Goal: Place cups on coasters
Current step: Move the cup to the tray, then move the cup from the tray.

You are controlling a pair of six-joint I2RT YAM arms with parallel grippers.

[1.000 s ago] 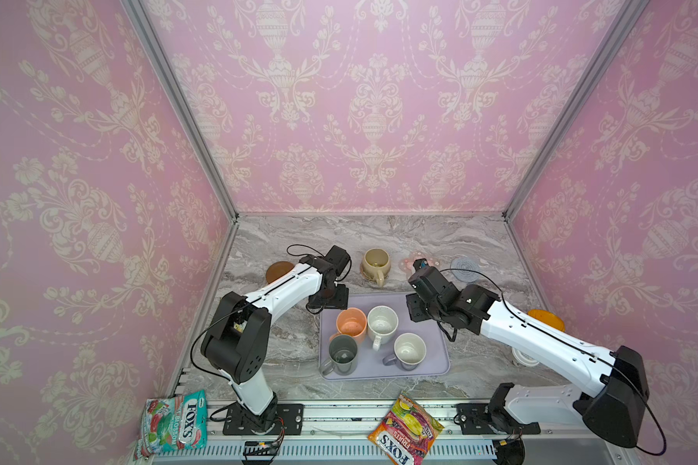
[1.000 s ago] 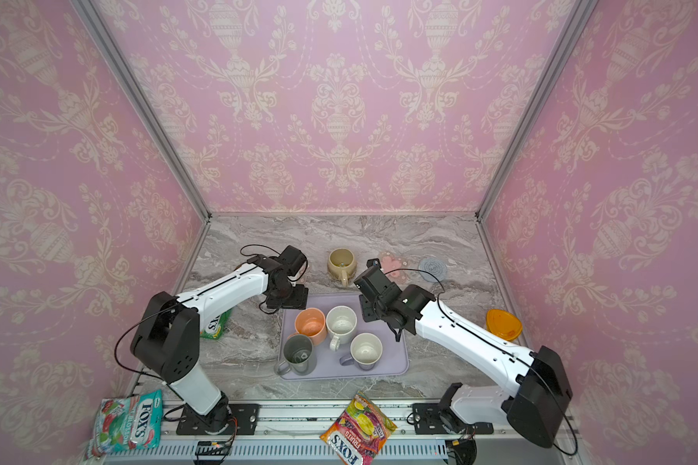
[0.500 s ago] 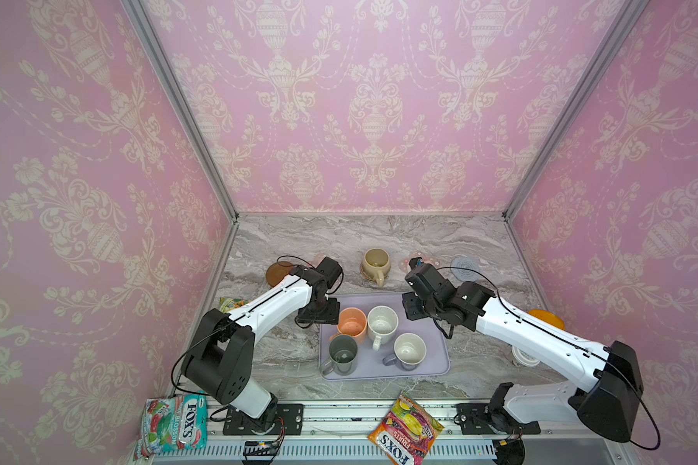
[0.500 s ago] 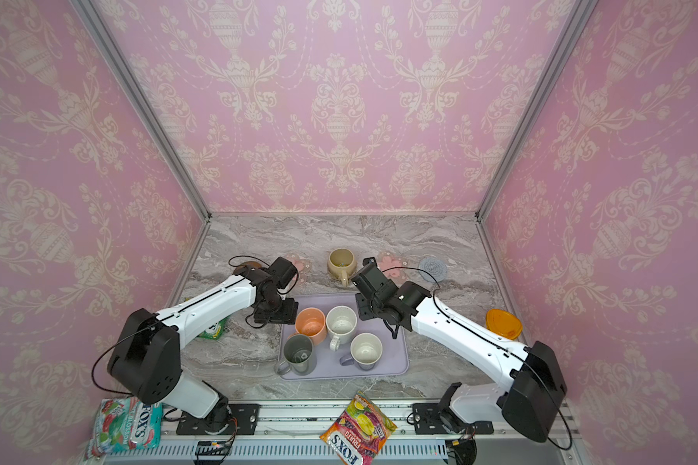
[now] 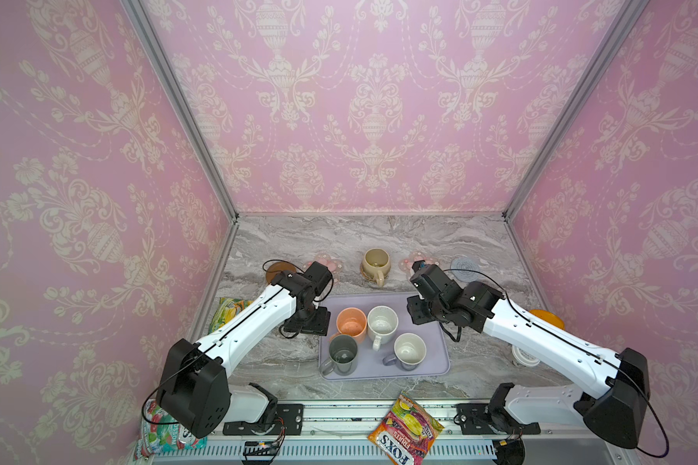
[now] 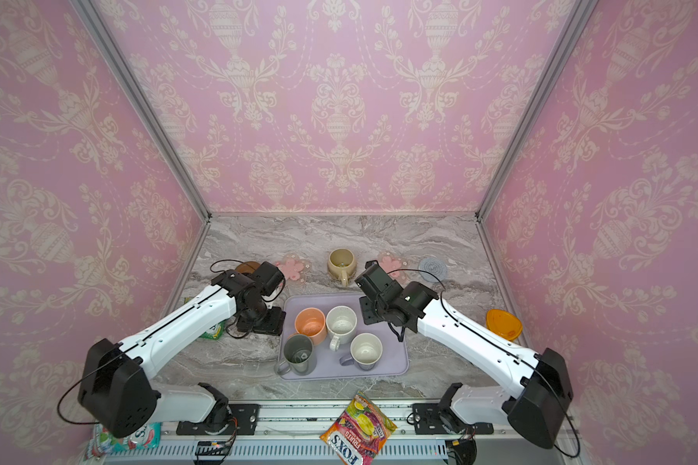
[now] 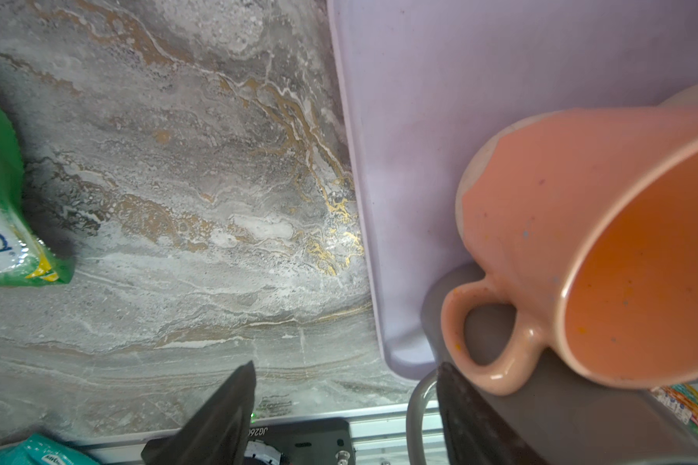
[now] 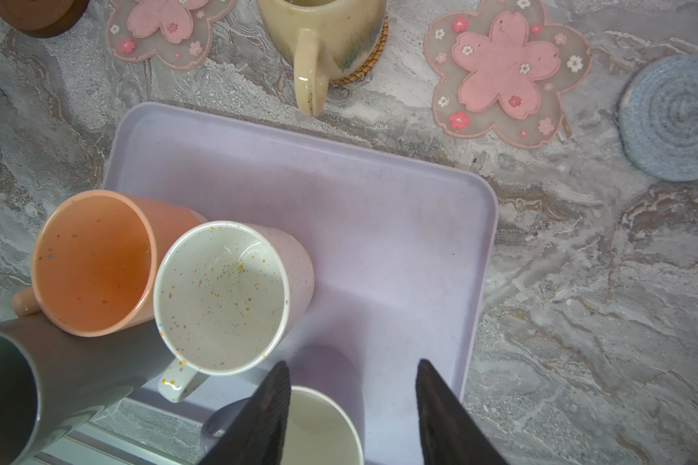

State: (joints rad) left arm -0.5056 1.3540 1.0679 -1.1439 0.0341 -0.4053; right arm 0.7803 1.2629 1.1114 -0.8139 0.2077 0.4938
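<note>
Lavender tray (image 5: 432, 364) holds four mugs: peach mug (image 5: 351, 322), speckled white mug (image 5: 383, 324), grey-green mug (image 5: 342, 354), lavender mug (image 5: 410, 351). One beige mug (image 5: 375, 262) stands on the rattan coaster (image 8: 375, 60), four other coasters (image 8: 508, 72) beside it. Left claw (image 7: 347, 366) and right claw (image 8: 352, 362) gape empty.

**Our left gripper (image 7: 347, 368) over the marble table (image 7: 186, 193), at a corner of the lavender tray (image 7: 420, 100)**

We see our two dark fingers (image 7: 226, 410) well apart, with nothing held between them. A peach mug (image 7: 540, 209) stands on the tray, handle turned toward the fingers. A dark grey mug (image 7: 561, 422) sits just beside it, close to one finger. A green sweet packet (image 7: 1, 209) lies well apart on the marble.
</note>
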